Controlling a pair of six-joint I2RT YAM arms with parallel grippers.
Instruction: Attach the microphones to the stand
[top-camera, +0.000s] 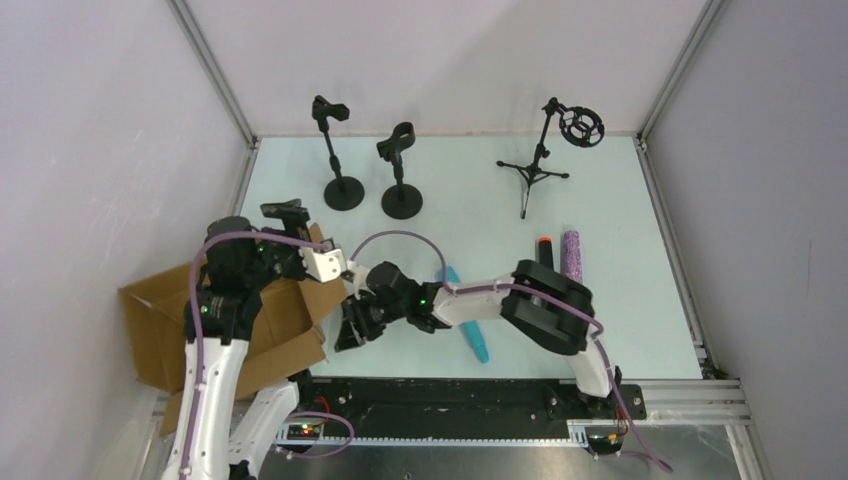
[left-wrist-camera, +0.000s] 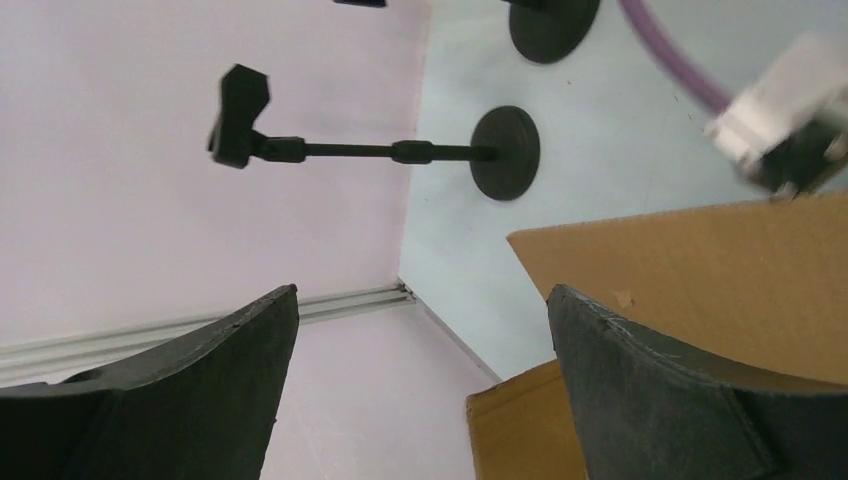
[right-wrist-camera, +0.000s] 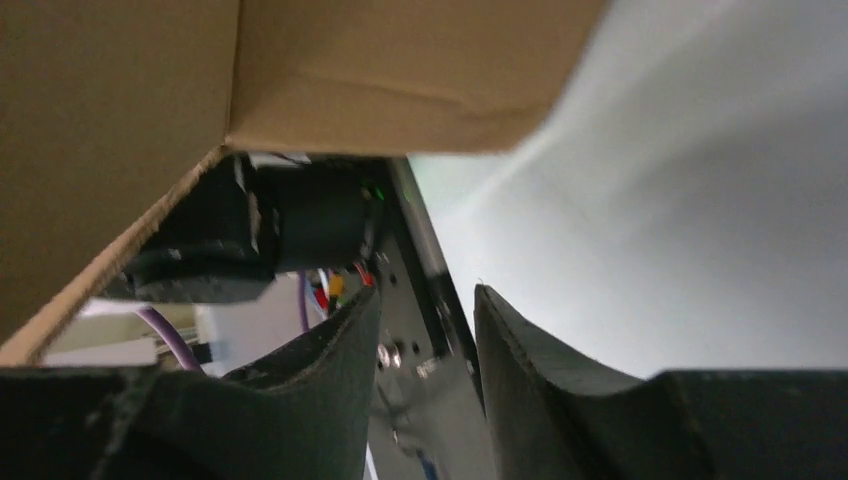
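My left claw (left-wrist-camera: 420, 295) gapes wide and empty over the box (top-camera: 160, 320) at the tabletop's (top-camera: 620, 200) near-left corner. My right claw (right-wrist-camera: 427, 295) is partly open on nothing, beside that box. The blue mic (top-camera: 478, 342) lies by the near edge, and the black mic (top-camera: 544, 250) and purple mic (top-camera: 572, 255) lie side by side toward the right edge.

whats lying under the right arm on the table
A light blue microphone crosses beneath the forearm; both ends show, its middle is covered. Further right, the elbow hides the near ends of the black microphone and the purple microphone.
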